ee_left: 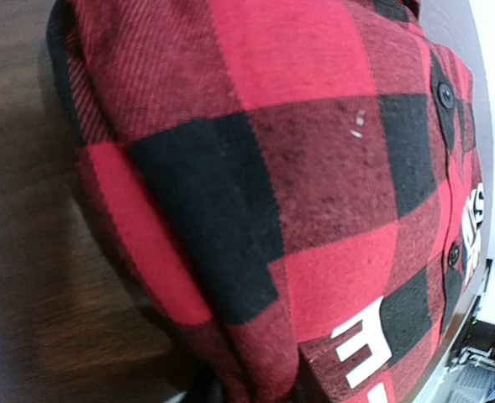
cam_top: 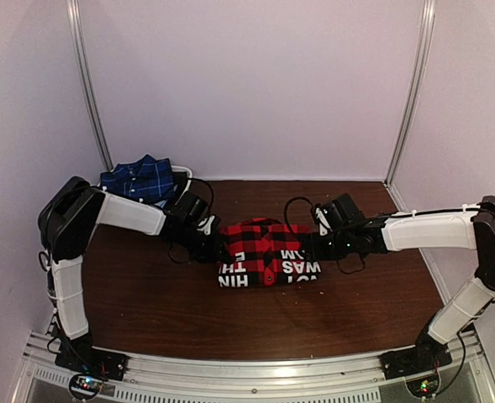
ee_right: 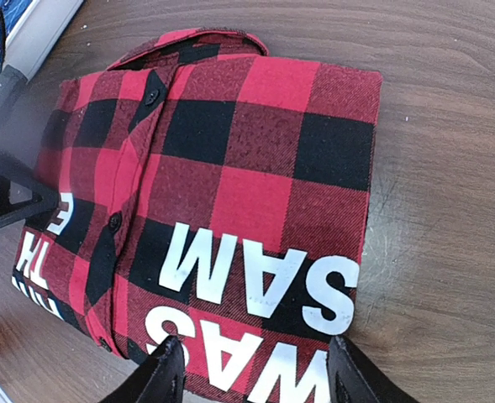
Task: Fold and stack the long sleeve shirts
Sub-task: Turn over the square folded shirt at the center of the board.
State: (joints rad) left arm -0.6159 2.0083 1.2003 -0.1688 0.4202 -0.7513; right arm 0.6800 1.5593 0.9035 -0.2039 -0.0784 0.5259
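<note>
Seen from my remote desk: on the dark wooden table, brown board shows wide along the near side and to the right. The folded red-and-black checked shirt lies mid-table, white letters up, edges square. The navy plaid shirt sits folded in the far left corner, well apart. My right gripper stands parted over the red shirt's right edge. My left gripper is at its left edge, and its jaws are nearly closed

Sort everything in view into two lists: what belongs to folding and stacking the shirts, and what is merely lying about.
Belongs to the job:
red-and-black checked shirt, folded, mid-table
navy plaid shirt, far left corner
left gripper and right gripper, at the red shirt's two sides

Merely there:
wooden table
metal corner posts
</note>
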